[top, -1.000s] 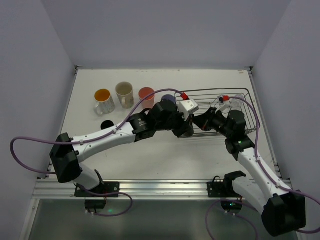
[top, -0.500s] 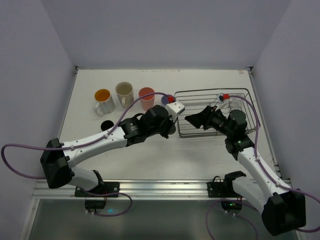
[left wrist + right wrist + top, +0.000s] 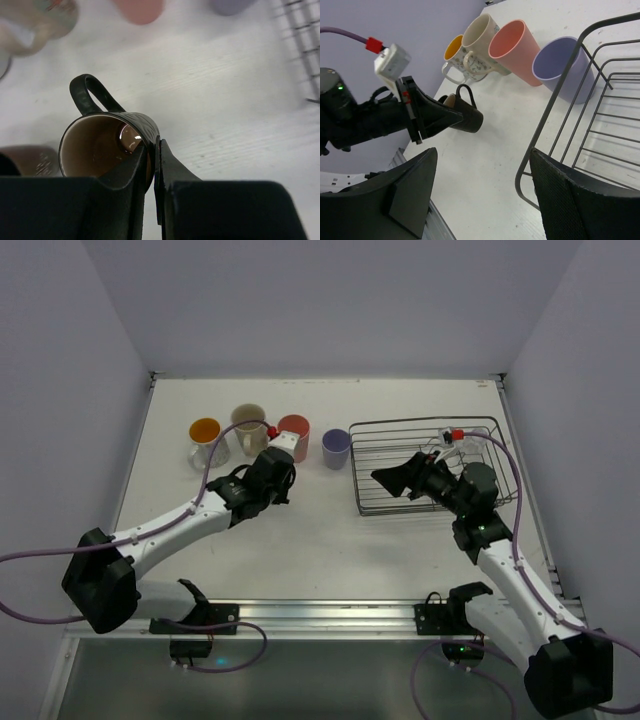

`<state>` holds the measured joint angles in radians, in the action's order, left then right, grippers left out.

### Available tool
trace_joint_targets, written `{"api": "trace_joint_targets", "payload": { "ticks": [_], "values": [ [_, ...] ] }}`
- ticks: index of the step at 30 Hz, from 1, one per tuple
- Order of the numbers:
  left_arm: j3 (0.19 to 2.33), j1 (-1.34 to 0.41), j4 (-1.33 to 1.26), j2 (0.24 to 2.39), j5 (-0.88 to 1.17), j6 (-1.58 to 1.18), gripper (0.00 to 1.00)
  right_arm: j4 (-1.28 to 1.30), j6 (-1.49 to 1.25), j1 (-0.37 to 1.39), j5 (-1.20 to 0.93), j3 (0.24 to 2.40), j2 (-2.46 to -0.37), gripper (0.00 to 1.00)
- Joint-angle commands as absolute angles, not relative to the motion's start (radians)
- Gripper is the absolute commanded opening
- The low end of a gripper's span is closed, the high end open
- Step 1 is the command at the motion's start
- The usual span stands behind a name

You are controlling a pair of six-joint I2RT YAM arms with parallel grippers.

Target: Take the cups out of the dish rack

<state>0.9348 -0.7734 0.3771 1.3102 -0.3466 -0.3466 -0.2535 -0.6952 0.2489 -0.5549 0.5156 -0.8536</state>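
My left gripper (image 3: 152, 146) is shut on the rim wall of a small dark mug (image 3: 102, 145) with a brown inside, which is tipped on its side. In the top view this gripper (image 3: 275, 475) is just in front of the row of cups. The row holds an orange-inside mug (image 3: 205, 440), a cream patterned mug (image 3: 248, 426), a salmon-red cup (image 3: 293, 431) and a lavender cup (image 3: 336, 448). My right gripper (image 3: 393, 478) stands open and holds nothing, at the left end of the dish rack (image 3: 478, 423). From the right wrist I see the held mug (image 3: 468, 118) and the rack's corner (image 3: 555, 100).
A brownish rounded thing (image 3: 31, 159) shows partly at the lower left of the left wrist view. The rack stands close to the right wall. The table's front rail (image 3: 300, 615) runs along the near edge.
My right gripper has opened. My left arm has swung left from the rack's edge, carrying the dark mug toward the row of cups. That uncovered the lavender cup.
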Motion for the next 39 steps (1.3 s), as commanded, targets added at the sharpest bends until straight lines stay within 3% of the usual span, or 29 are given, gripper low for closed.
{"api": "trace_joint_targets", "payload": {
  "ticks": [1,20,25,33,39],
  "values": [
    [0.893,-0.703,0.356,1.282,-0.481,-0.445,0.00,-0.261,-0.670,0.253,-0.523,0.512,-0.833,0.77],
    [0.795,-0.580,0.290,1.397,-0.476,-0.488,0.01,-0.233,-0.649,0.253,-0.491,0.512,-0.822,0.77],
    [0.781,-0.581,0.268,1.362,-0.437,-0.488,0.33,-0.222,-0.638,0.252,-0.468,0.517,-0.836,0.77],
    [0.801,-0.583,0.271,1.293,-0.397,-0.466,0.67,-0.175,-0.614,0.252,-0.391,0.532,-0.844,0.77],
    [0.870,-0.597,0.276,1.168,-0.289,-0.430,0.85,-0.026,-0.569,0.252,-0.106,0.591,-0.862,0.73]
  ]
}}
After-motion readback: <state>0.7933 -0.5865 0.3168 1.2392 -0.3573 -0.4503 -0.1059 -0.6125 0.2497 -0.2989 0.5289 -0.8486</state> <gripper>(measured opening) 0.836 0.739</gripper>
